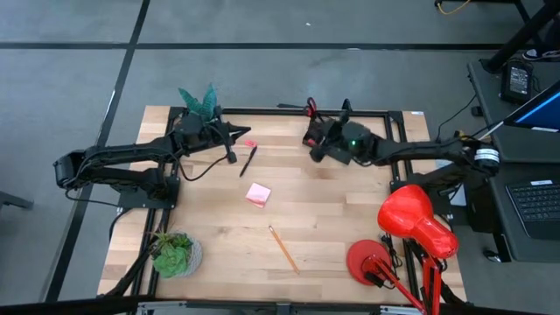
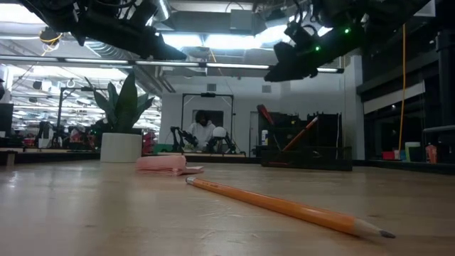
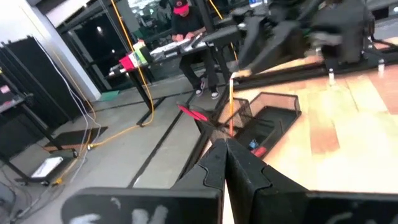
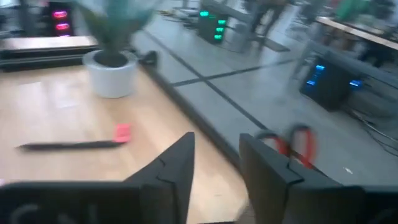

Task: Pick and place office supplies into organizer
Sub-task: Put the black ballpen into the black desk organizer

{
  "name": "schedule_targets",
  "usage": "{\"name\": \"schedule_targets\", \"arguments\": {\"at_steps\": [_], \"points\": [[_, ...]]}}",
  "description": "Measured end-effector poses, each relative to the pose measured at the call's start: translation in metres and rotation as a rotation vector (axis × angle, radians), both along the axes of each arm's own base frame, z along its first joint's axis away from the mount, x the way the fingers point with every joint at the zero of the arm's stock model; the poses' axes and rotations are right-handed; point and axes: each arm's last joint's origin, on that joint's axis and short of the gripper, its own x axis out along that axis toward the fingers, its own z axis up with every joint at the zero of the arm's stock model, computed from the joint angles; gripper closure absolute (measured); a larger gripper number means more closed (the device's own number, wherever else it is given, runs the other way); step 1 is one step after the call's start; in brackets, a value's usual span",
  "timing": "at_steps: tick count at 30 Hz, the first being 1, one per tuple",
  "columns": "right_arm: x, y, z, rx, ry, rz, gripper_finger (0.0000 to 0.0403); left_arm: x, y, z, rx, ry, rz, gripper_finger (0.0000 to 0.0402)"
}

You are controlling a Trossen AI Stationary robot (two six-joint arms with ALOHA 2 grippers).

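Observation:
The black organizer [image 2: 306,153] stands at the table's far edge, with an orange pencil [image 3: 230,102] upright in it and red-handled scissors [image 1: 311,107] at its left end. On the table lie a black pen [image 1: 248,161], a small red eraser [image 1: 250,143], a pink sticky-note pad [image 1: 257,194] and another orange pencil [image 1: 283,248]. My right gripper [image 4: 214,155] hovers open and empty above the organizer [image 1: 308,140]. My left gripper [image 3: 225,146] hangs shut and empty above the table, left of the pen [image 1: 231,154].
A green plant in a white pot [image 4: 112,74] stands at the far left corner, and another potted plant [image 1: 175,254] at the near left. A red desk lamp [image 1: 411,223] fills the near right corner. Bare wood lies around the pad and the near pencil.

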Motion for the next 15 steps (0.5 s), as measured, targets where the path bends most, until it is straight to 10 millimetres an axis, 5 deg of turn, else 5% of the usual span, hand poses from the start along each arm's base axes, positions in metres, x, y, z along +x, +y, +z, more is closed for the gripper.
{"name": "schedule_targets", "arguments": {"at_steps": [7,15], "points": [[0.016,0.045,-0.009,-0.009,0.043,0.198,0.0388,-0.001,-0.001,-0.010,-0.073,0.084,0.003,0.0399],[0.022,0.068,-0.030,-0.073,-0.067,0.287,0.0399,0.003,-0.018,-0.017,-0.120,0.149,-0.071,0.0399]]}}
